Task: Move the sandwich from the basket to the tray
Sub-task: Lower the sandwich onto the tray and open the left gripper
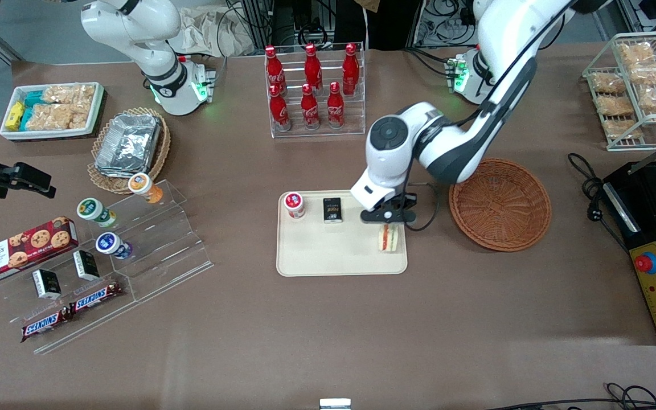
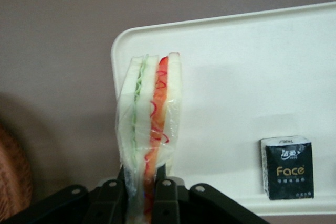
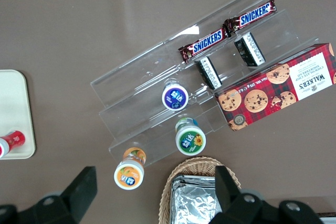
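Clamped between the black fingers (image 2: 160,195) of the end effector (image 1: 388,223), the sandwich (image 1: 388,237) stands on edge over the tray (image 1: 328,256), at the tray's end nearest the basket (image 1: 500,204). On the same tray, farther from the front camera, sit a small black packet (image 1: 332,209) and a red-lidded cup (image 1: 294,204). That basket rests on the counter (image 1: 328,330) just beside the tray, toward the working arm's end.

We see the sandwich (image 2: 149,124) in thin, shiny, see-through plastic wrap, pinched by the black matt plastic pincer (image 2: 142,192) over the tray (image 1: 316,256), which looks like smooth cream plastic. The basket (image 1: 501,205) is rough woven wicker. The counter (image 1: 328,330) is matt brown.
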